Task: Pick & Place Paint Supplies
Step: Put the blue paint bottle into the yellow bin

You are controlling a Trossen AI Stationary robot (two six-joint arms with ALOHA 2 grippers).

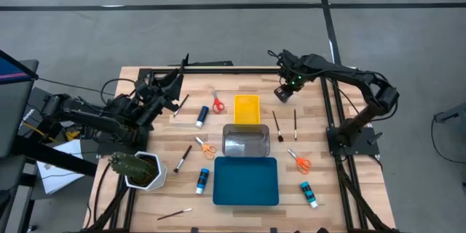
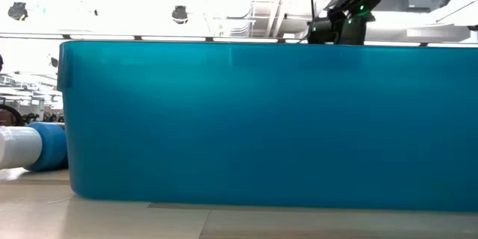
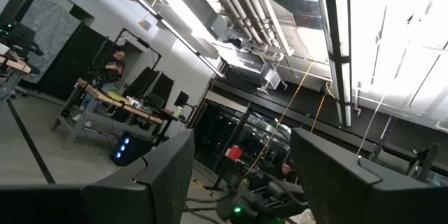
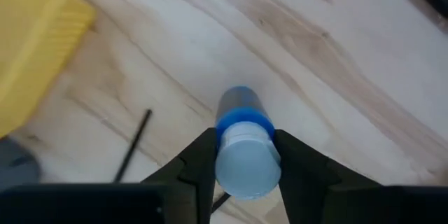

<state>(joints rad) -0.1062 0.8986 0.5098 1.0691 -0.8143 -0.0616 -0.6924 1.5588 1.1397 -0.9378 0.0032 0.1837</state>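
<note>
My right gripper [image 1: 284,92] stands over the table's far right part, beside the yellow tray, and is shut on a small blue bottle with a white cap [image 4: 243,147]. My left gripper [image 1: 172,87] waits open at the far left, tipped up toward the room, its fingers [image 3: 168,175] holding nothing. Other paint supplies lie flat on the wood. They include blue bottles [image 1: 202,117] [image 1: 202,180] [image 1: 309,194], red and orange scissors [image 1: 217,104] [image 1: 206,148] [image 1: 300,162], and thin brushes [image 1: 277,126] [image 1: 295,125] [image 1: 182,159]. My right gripper pinches the bottle between its two fingers [image 4: 199,161] at the blue collar just under the white cap [image 4: 241,120]. The fingers come from above, pointing down. The bottle stands nearly on end, cap toward the wrist, body [image 4: 236,99] toward the wood; whether its base rests there, I cannot tell.
A yellow tray [image 1: 246,109], a clear tray [image 1: 245,142] and a blue tray [image 1: 246,180] stand in a row down the middle. A cactus in a white pot [image 1: 138,169] is at the near left. The blue tray's wall [image 2: 261,119] fills the low view.
</note>
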